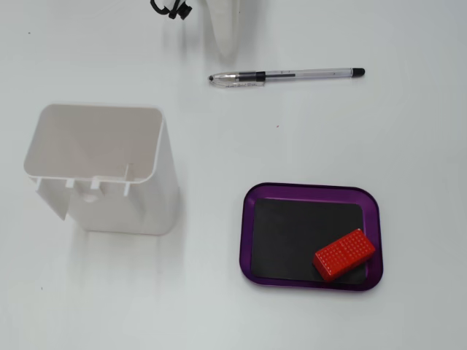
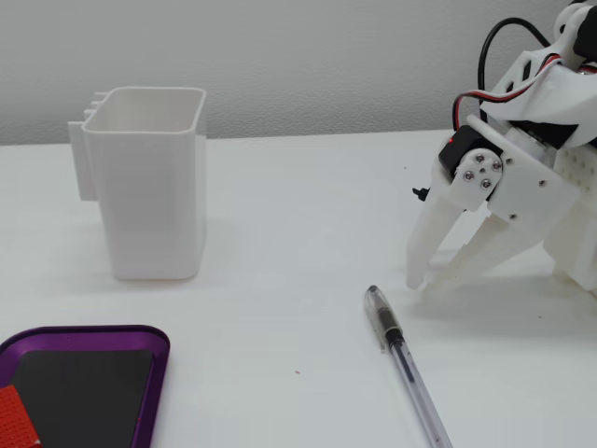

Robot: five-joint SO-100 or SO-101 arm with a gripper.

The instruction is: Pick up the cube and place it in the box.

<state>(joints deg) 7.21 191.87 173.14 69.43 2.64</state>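
Going left to right in the top-down fixed view, a tall white container [image 1: 98,164] stands at about nine o'clock of the table, open and empty. At about four o'clock sits a purple tray, and the cube [image 1: 344,254] lies inside it, on the black floor near the tray's four o'clock corner, its lower end close against the purple rim. The cube's long axis runs diagonally, from roughly eight o'clock up to two o'clock. A pen [image 1: 288,75] lies along the top of the table at twelve o'clock, just below a white part of the arm at the top edge.

In the low fixed view the container [image 2: 149,187] is at the left, the tray [image 2: 159,350] and a corner of the cube [image 2: 14,420] are at the lower left edge, and the gripper [image 2: 427,285] is at the right, empty, its jaws narrowly parted and the tips resting on or just above the table beside the pen [image 2: 406,373].

The cube lies well apart from the gripper, toward eight o'clock of it in this view, with the pen between them. Judged from this, the cube is still to be grasped and placed in the white container.
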